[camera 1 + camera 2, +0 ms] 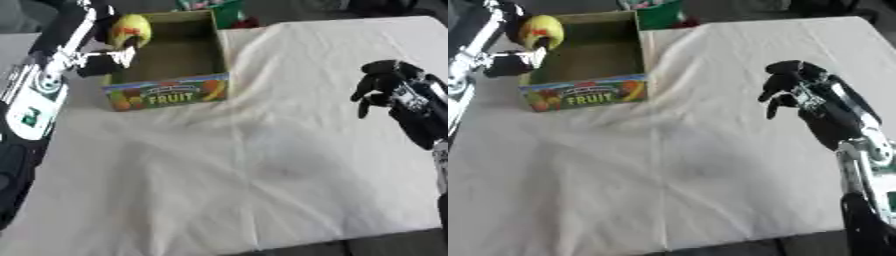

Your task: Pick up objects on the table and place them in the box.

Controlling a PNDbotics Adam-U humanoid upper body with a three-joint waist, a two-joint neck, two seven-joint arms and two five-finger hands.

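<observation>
Left eye view, left robot hand [112, 47] seemingly holding yellow fruit [131, 29] over box [168, 93]

A yellow-green fruit [129, 30] (with a red mark) is held over the box's left rim. The open cardboard box [168, 92], lettered FRUIT, is set at the table's far left.

Light is even & fairly bright, diffuse, no clear source. White tablecloth [262, 165] reads pale, slightly washed out toward upper right of frame, no hard glare. Shadows soft: faint grey along cloth creases at centre, darker shade inside the box [175, 55] at upper left. Both views soft overall, w/ blur throughout; box lettering just legible. Right hand [794, 82] at right edge smeared, dark w/ little detail. Left arm [44, 85] at upper left blurred too. Lower corners dim. No obvious edge distortion.
</observation>
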